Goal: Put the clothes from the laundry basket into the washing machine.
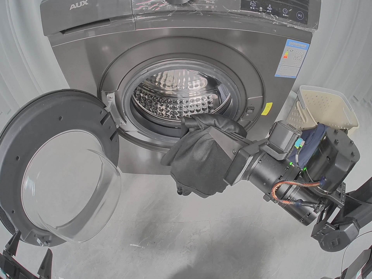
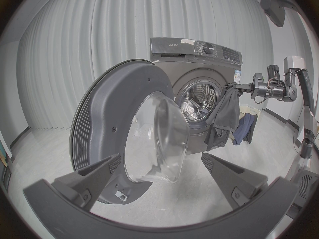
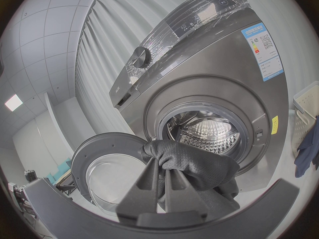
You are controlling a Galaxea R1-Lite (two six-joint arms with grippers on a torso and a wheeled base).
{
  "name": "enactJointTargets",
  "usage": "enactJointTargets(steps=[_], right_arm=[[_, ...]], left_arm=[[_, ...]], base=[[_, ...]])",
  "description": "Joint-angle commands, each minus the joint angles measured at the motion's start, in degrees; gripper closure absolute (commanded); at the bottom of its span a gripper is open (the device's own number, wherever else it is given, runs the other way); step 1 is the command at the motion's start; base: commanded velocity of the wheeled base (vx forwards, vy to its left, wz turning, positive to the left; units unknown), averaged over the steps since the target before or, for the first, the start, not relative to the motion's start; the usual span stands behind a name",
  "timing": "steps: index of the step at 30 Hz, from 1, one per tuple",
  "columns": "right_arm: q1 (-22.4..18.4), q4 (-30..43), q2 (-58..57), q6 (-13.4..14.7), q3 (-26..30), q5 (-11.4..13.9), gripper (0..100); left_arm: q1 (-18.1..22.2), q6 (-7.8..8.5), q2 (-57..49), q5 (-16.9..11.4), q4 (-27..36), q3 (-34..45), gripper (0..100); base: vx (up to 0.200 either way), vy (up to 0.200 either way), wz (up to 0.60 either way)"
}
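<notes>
Clothing is split between two spots: a black garment (image 1: 201, 159) is clamped in the right pincer (image 3: 161, 166), whose two fingers (image 3: 143, 190) are pressed together on a bunched fold, while a dark blue garment (image 2: 244, 128) hangs over the rim of the cream laundry basket (image 1: 329, 105). In the head view the black garment hangs in front of the grey washing machine (image 1: 89, 59), at about 5 o'clock of the round opening, its upper bunch level with the lower lip of the shiny drum (image 1: 174, 93) and the rest drooping over the machine's front above the floor (image 1: 174, 233). The door (image 1: 50, 113) stands swung wide at 8 o'clock of the opening, its clear bowl facing out. The basket stands on the floor at 3 o'clock of the machine, just beside its side. The left pincer (image 2: 159, 183) is down at 7 o'clock, near the door's lower edge, its fingers (image 2: 89, 180) spread wide and grasping nothing.
</notes>
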Motion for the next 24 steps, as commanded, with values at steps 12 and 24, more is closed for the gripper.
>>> enactJointTargets(steps=[12,24], right_arm=[[0.4,-0.2,3.5,-0.2,-6.1,0.6,100],[-1.3,-0.8,5.7,0.1,-6.8,-0.1,100]], left_arm=[[-6.9,-7.17,25.4,-15.5,-10.6,-12.3,0],[-19.7,-8.66,55.9,-20.6,-24.9,-13.5,0]], base=[[0.000,0.000,0.00],[0.000,0.000,0.00]])
